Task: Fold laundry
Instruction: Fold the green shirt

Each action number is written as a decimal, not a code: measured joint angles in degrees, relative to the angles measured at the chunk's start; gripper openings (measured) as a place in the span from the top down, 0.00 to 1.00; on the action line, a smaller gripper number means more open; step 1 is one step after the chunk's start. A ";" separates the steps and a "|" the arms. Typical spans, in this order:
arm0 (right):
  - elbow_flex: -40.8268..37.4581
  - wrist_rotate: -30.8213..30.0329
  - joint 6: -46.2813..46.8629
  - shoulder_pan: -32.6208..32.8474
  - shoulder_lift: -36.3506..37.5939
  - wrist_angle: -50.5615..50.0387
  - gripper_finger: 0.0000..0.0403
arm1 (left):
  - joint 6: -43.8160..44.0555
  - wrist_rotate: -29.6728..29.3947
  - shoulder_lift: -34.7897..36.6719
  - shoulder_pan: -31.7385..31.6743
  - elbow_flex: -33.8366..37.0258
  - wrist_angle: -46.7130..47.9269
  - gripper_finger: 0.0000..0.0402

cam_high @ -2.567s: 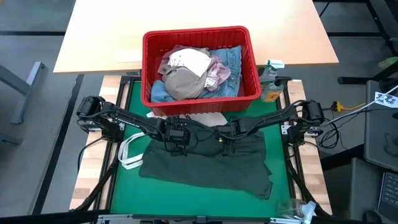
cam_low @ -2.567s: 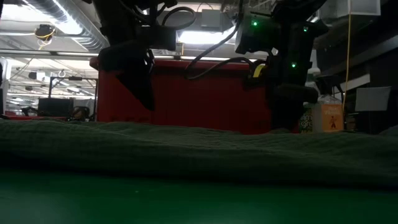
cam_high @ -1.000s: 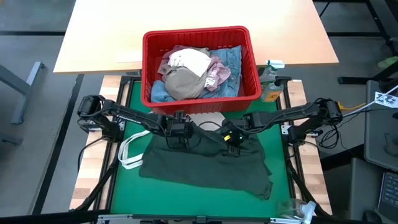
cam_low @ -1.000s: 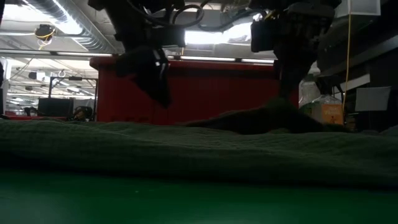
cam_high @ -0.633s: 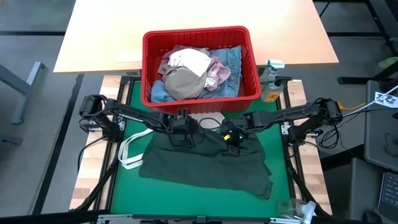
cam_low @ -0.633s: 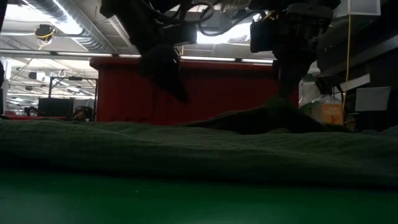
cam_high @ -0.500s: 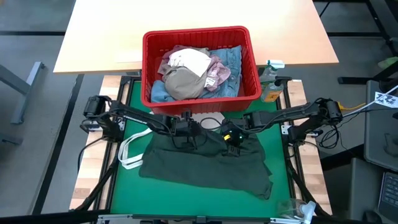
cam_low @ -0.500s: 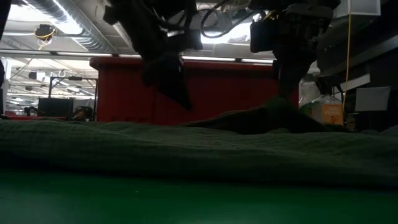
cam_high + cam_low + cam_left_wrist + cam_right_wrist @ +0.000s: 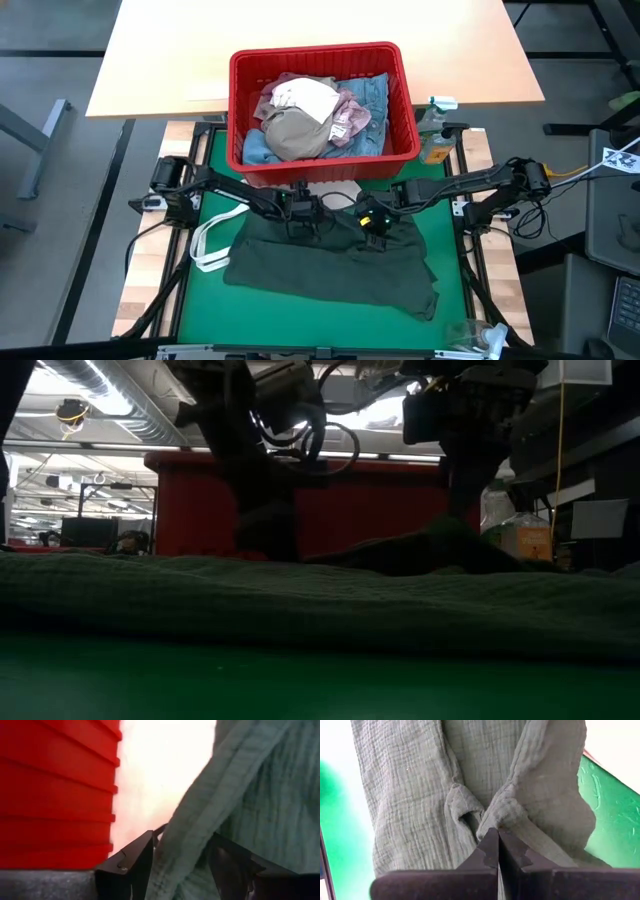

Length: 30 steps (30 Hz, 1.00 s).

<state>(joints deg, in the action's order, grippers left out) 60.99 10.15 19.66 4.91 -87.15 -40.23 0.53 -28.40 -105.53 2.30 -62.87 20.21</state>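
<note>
We see the dark green top (image 9: 330, 265) spread flat on the green surface (image 9: 195, 300) in the lower middle of the high view, just below the red basket (image 9: 322, 60), so its edges can be reached for folding. The right claw (image 9: 498, 834) is clenched on a bunched pinch of the top's upper edge, right of centre, lifting it into a small ridge. The left claw (image 9: 180, 857) stands released, its fingers straddling a fold of the same edge without closing on it, likely setting up a matching grip. Compared with a second ago, the left arm has slid rightward along the edge toward centre and dropped lower, while the right claw holds its place.
</note>
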 joint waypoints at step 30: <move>0.05 0.92 4.74 -0.01 5.75 -4.85 1.00 | 0.90 -1.15 2.30 3.32 0.00 12.18 0.99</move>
<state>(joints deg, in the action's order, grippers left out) 61.05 11.07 24.40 4.90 -81.40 -45.08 1.44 -29.56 -103.24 5.62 -62.87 32.39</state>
